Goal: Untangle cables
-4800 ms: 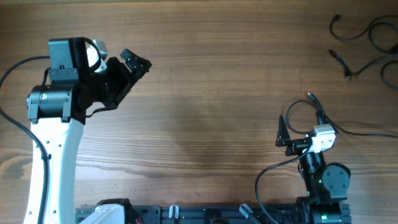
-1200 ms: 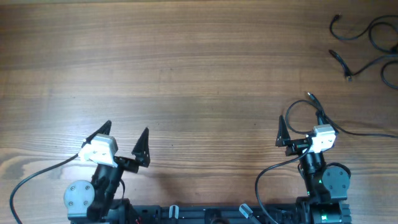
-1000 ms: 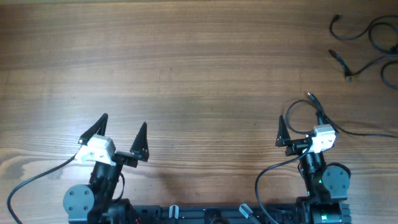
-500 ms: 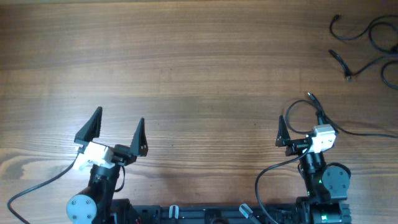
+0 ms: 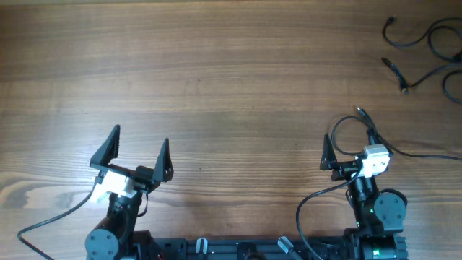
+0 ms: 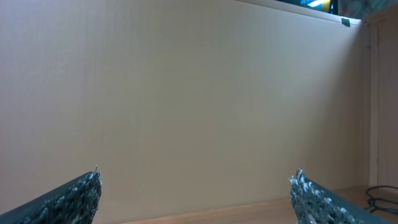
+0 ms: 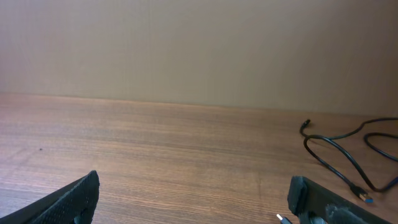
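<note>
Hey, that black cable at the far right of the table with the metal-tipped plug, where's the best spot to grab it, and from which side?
Probably the straight stretch of the cable just behind its plug tip, from above with the jaws across the cord. It lies flat on the table, and there it runs apart from the looping strands farther right.

table (image 5: 238, 87): warm brown, streaky wood grain | cables (image 5: 393, 67), upper right: black | left gripper (image 5: 141, 136): black, white block | right gripper (image 5: 349, 137): black, white block | wall (image 6: 186, 93): plain beige
</note>
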`<move>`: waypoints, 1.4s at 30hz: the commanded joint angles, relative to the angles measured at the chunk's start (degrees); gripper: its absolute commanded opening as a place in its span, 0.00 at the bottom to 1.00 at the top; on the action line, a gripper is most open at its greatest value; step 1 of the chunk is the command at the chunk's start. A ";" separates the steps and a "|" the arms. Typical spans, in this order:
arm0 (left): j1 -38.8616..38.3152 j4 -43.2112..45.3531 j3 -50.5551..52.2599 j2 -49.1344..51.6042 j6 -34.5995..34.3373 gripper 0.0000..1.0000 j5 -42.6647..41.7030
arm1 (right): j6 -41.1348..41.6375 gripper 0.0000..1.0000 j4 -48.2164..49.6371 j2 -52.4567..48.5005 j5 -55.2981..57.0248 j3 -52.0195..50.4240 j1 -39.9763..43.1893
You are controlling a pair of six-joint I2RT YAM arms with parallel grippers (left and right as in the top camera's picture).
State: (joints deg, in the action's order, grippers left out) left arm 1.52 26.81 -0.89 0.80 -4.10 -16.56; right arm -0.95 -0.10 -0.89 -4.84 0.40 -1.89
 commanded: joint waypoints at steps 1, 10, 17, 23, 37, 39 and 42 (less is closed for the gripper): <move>0.24 0.61 0.57 -0.61 0.68 1.00 -0.46 | -0.46 1.00 0.13 0.61 0.55 -0.09 0.26; -1.40 -10.67 0.57 -0.61 0.63 1.00 8.07 | -0.48 1.00 0.13 0.61 0.55 -0.09 0.26; -1.62 -23.17 0.57 -0.61 -4.07 1.00 17.49 | -0.48 1.00 0.13 0.61 0.57 -0.09 0.26; -0.42 -30.77 0.57 -0.61 -4.07 1.00 17.68 | -0.48 1.00 0.13 0.61 0.57 -0.09 0.26; -0.13 -31.30 0.57 -0.61 -1.70 1.00 15.96 | -0.50 1.00 0.13 0.61 0.57 -0.09 0.26; -0.13 -31.32 0.57 -0.61 -1.68 1.00 15.67 | -0.46 1.00 0.13 0.61 0.57 -0.09 0.26; -0.17 -31.34 0.57 -0.61 -0.68 1.00 15.56 | -0.46 1.00 0.13 0.61 0.55 -0.09 0.26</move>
State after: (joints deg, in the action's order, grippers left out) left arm 1.15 -4.10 -0.51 0.73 -6.66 -0.08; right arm -0.95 -0.10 -0.89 -4.84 0.40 -1.89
